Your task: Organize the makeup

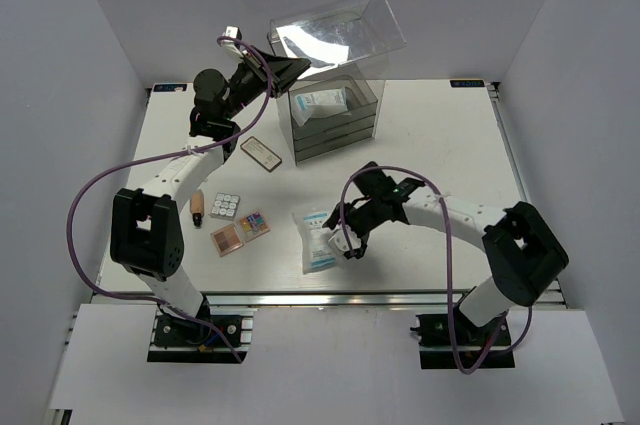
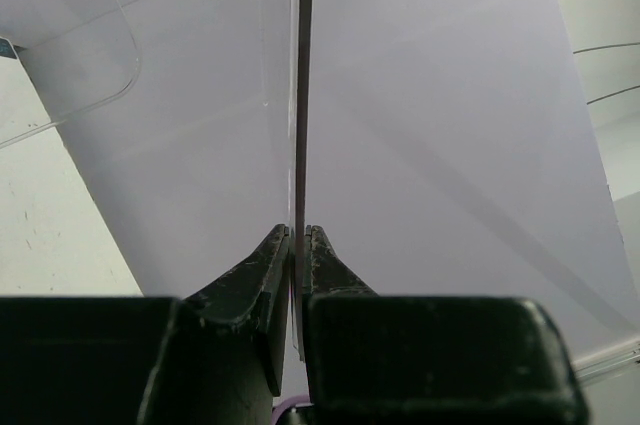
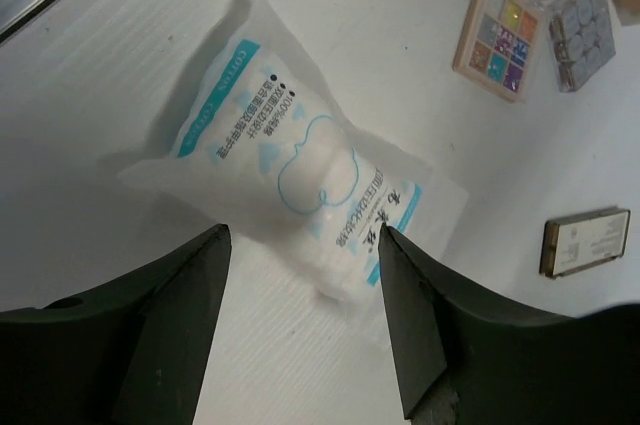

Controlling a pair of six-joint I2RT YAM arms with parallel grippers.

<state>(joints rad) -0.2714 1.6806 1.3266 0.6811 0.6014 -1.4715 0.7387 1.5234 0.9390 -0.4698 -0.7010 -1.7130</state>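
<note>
right gripper spread over white-and-blue packet, near-centre of table. multicoloured palette just left of it, apart. left gripper pinching clear lid above drawer box, far side.

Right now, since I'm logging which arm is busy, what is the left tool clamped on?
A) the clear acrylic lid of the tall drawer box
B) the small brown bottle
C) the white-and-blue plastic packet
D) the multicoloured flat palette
A: the left tool is shut on the thin edge of the clear acrylic lid, which is raised above the tall clear drawer box.
</note>
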